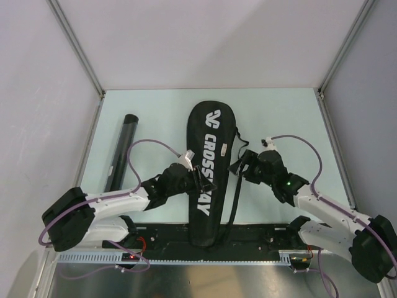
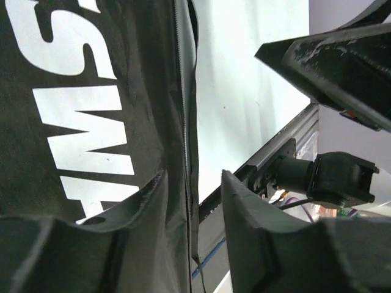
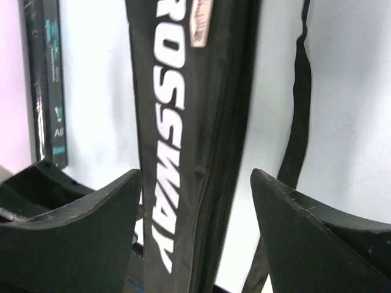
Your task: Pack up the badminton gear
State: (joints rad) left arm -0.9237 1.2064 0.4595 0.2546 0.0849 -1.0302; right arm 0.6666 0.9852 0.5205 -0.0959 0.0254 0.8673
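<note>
L gripper [image 2: 194, 183] sits closest to its wrist cam: fingers spread, straddling the zippered side edge of the racket bag [image 1: 208, 133]. One pad is over the black fabric w/ the white lettering, the other is off the edge above the table [image 1: 285, 118], and nothing is pinched. R gripper [image 3: 195, 177] is also spread wide and empty. It hovers by the same long edge of the bag, near the loose strap [image 1: 236, 192] that trails down the bag's R side. The bag lies flat mid-table, wide end away from the arm bases, narrow end toward them. Black tube [image 1: 122, 149] lies on the table L of the bag, apart from it and roughly parallel. No rackets or shuttlecocks show anywhere on the table, so prob. they're already inside the bag and tube, though I can't confirm that from these views. The zip seam looks shut where the L wrist cam sees it; I can't tell for the rest of its length. Judgement: task is late-stage. Likely left: finish or check the zip, tidy the strap, maybe stow the tube w/ the bag.
</note>
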